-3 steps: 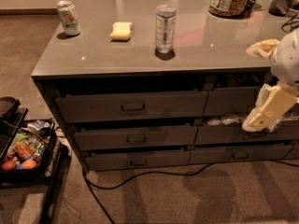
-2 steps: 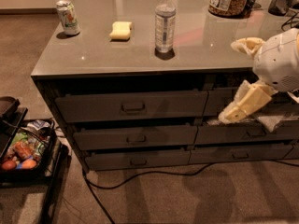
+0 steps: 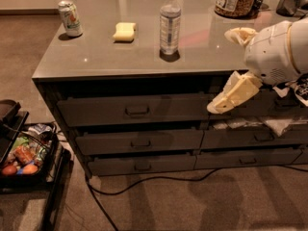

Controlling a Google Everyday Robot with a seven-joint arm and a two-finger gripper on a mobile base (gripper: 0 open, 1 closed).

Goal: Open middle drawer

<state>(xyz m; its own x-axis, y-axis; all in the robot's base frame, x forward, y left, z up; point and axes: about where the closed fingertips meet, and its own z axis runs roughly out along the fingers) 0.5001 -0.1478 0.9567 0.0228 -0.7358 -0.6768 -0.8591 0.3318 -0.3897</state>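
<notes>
The cabinet has three drawers in its left column. The middle drawer (image 3: 139, 142) is a medium-height dark grey-brown front with a small bar handle (image 3: 140, 143) at its centre; it sits about level with the taller drawer (image 3: 134, 110) above and the slimmer one (image 3: 142, 166) below. My gripper (image 3: 230, 69) is at the right, in front of the top edge of the right-hand drawers and well right of the middle drawer's handle. Its cream fingers (image 3: 233, 94) stand spread apart and hold nothing.
On the grey countertop (image 3: 96, 57) stand a can (image 3: 70, 18), a yellow sponge (image 3: 124, 32), a water bottle (image 3: 170, 22) and a jar (image 3: 235, 0). A black cable (image 3: 144, 181) runs across the carpet. A cart with food (image 3: 21, 158) stands at the left.
My arm and gripper have swung left. The drawers have not moved.
</notes>
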